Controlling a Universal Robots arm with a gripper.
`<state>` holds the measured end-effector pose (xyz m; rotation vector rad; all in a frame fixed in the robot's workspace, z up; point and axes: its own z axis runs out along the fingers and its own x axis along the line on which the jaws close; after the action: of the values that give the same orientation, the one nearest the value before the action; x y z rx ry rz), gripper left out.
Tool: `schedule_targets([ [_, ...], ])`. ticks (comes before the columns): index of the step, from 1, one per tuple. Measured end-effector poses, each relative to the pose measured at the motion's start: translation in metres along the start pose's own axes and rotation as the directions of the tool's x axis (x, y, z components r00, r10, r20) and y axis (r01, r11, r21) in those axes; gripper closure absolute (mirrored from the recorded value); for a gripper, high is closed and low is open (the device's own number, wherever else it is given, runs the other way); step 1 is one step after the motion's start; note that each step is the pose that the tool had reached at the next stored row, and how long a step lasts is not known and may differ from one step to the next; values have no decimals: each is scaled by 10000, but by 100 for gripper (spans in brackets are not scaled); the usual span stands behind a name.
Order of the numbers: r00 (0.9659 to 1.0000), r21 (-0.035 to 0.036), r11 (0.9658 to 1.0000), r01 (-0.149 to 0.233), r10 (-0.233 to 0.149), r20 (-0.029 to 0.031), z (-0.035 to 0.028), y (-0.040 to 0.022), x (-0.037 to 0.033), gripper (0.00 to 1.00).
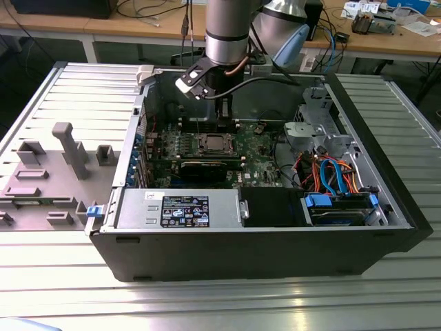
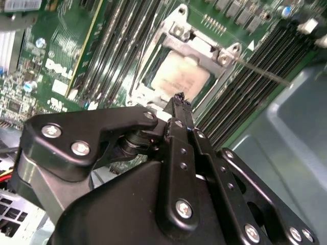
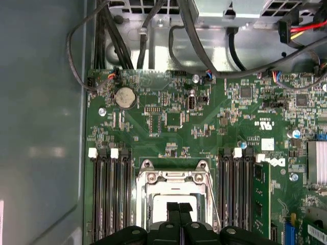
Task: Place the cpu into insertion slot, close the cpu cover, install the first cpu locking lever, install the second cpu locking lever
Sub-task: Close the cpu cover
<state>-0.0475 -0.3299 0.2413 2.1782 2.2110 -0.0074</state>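
Exterior view puts the gripper down inside the open computer case, hanging just above the insertion slot on the green circuit board. In both wrist views its fingertips are drawn together with nothing visible between them, so it looks closed and empty. Directly beneath the tips lies the cpu, a pale square already seated in the slot, with the cpu cover apparently folded down around it as a silvery frame. In the second wrist view a thin locking lever runs out from the socket corner beside the gripper and crosses over the memory slots; it appears to stand free of its catch, though its far end cannot be made out. The risks, as I judge them, come from how slim that wire is. Closed tips pushing on it could slide off and strike the cpu top or the cover. A push at the wrong angle could bend the lever or carry it past its hook. If the cover is not lying flat, forcing the lever down could load the chip unevenly and harm the contacts below.
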Motion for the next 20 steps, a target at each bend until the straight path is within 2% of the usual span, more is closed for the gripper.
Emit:
schedule_targets([
  [5,10000,3,10000,-1,1,8,80,-133,4,89],
  [10,10000,-13,10000,11,-11,13,106,-192,5,89],
  [11,10000,-14,10000,28,-28,8,126,-228,5,89],
  [14,10000,-14,10000,80,-80,8,168,-284,7,89],
  [18,9999,-16,9999,161,-161,6,225,-339,9,89],
  [20,9998,-18,9998,200,-200,5,258,-346,10,89],
])
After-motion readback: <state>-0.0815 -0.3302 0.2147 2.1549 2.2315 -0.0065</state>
